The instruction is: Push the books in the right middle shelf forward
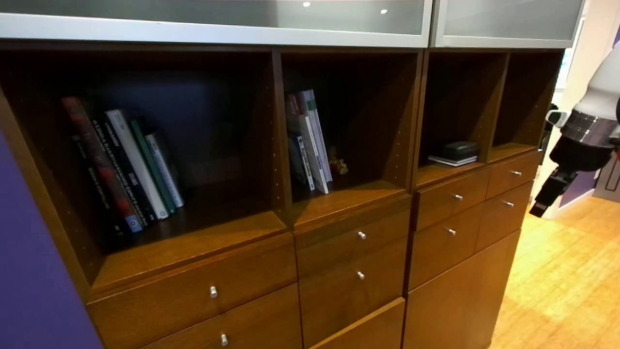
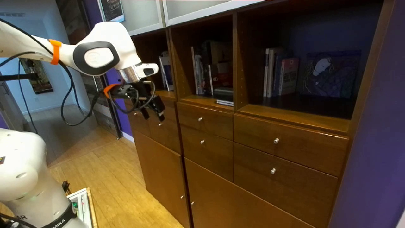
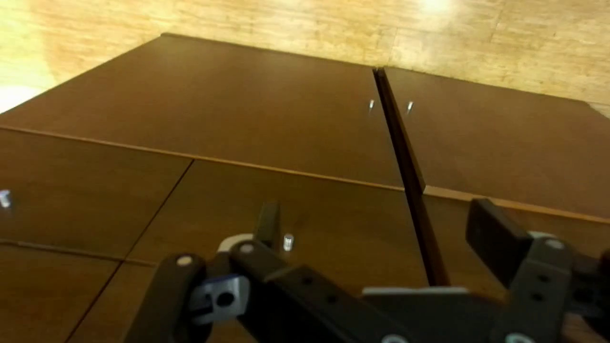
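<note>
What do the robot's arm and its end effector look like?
The white, rounded arm has a dark grey oval ring, an orange strap, black cables and a silver metal collar. Below, a black band reads "MIKA" in white. The black, two-fingered end effector has another orange strap beside it.

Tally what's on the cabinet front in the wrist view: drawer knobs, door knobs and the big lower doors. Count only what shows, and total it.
Drawer knobs: 2
Door knobs: 2
Lower doors: 2
Total: 6
</note>
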